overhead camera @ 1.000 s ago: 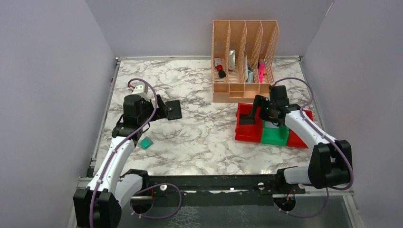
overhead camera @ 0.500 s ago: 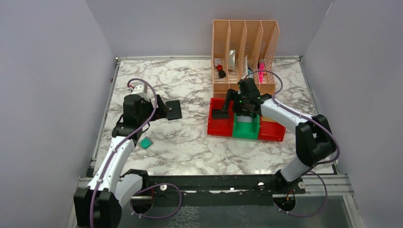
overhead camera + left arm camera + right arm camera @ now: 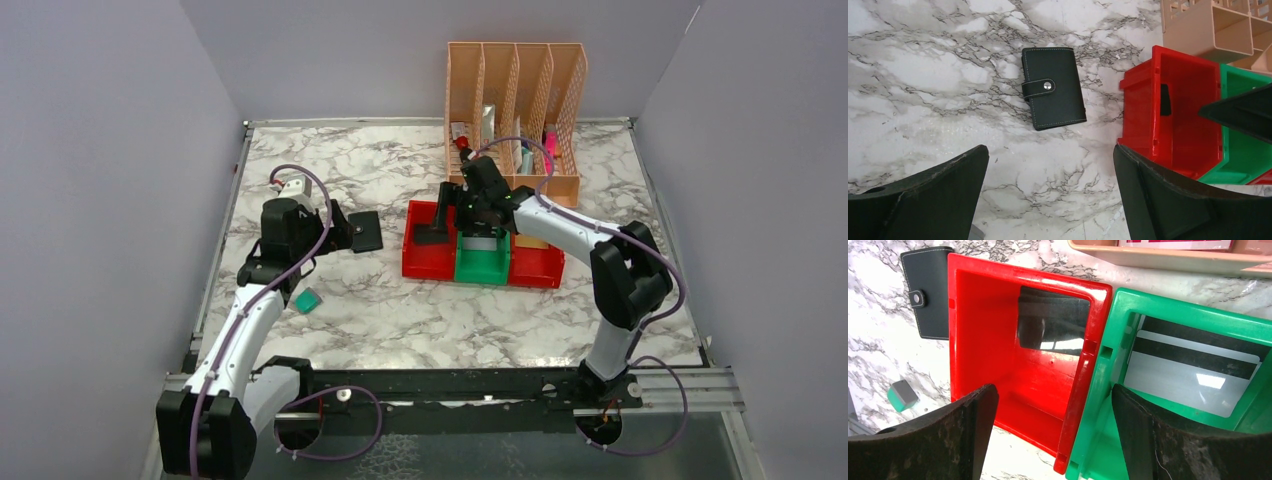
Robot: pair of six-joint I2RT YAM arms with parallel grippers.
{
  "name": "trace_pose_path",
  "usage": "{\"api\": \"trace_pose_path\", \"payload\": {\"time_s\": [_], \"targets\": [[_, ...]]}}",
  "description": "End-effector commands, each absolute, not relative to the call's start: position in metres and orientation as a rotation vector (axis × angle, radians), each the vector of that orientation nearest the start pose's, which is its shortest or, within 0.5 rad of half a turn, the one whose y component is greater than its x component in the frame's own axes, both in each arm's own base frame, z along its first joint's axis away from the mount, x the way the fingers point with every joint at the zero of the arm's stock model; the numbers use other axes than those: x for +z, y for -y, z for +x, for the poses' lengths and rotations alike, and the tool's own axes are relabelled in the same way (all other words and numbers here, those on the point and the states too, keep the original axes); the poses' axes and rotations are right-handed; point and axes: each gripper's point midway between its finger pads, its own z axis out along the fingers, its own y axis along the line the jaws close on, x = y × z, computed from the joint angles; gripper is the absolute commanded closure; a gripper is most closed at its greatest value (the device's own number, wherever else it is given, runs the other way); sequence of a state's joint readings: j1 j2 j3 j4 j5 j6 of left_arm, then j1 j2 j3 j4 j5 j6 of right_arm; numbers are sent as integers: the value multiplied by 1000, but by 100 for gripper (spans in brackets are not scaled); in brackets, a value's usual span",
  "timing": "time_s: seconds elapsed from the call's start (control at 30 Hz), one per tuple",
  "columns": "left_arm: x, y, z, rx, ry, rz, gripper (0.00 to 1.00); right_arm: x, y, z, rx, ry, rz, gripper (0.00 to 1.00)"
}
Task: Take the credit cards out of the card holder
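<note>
So left hand [image 3: 1050, 155] is hovering open over the closed card holder [image 3: 1053, 87] for a grab; right hand [image 3: 1053, 390], open too, is hanging over the red bin [image 3: 983, 350] at 3 o'clock

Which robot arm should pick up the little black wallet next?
Left. The left gripper is open with the card holder just ahead of it. The right gripper is farther off, over the red bin and green bin.
</note>
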State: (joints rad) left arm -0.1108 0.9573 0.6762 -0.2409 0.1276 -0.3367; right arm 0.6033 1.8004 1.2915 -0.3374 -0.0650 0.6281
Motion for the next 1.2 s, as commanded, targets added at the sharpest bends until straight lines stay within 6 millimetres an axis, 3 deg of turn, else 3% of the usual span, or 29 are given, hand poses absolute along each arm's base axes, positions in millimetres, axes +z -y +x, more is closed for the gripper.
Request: {"api": "trace_pose_path", "payload": {"time_s": [0.0,0.2,0.33,0.6,0.77,0.87,1.17], "targets": [[159,72,311,-421,-2118,-170,1,110,-303,365,658,-2485,-71,11],[143,72,322,-427,-2184,-288,1,152,-281,351,614,-2385,-142,8],[125,80,340,-458,-2258,-367,3,178,-260,328,604,-2328,-166,7],[80,94,392,-343,-2395,-322,11,181,-221,269,662,-2276,-103,6],[44,102,411,-295,-2486,-291,16,173,-206,246,682,-2271,-74,6],[24,106,409,-218,-2543,-262,21,166,-199,241,656,-2286,-70,5],[-2,118,365,-24,-2627,-102,38,136,-192,226,608,-2403,-95,4]]}}
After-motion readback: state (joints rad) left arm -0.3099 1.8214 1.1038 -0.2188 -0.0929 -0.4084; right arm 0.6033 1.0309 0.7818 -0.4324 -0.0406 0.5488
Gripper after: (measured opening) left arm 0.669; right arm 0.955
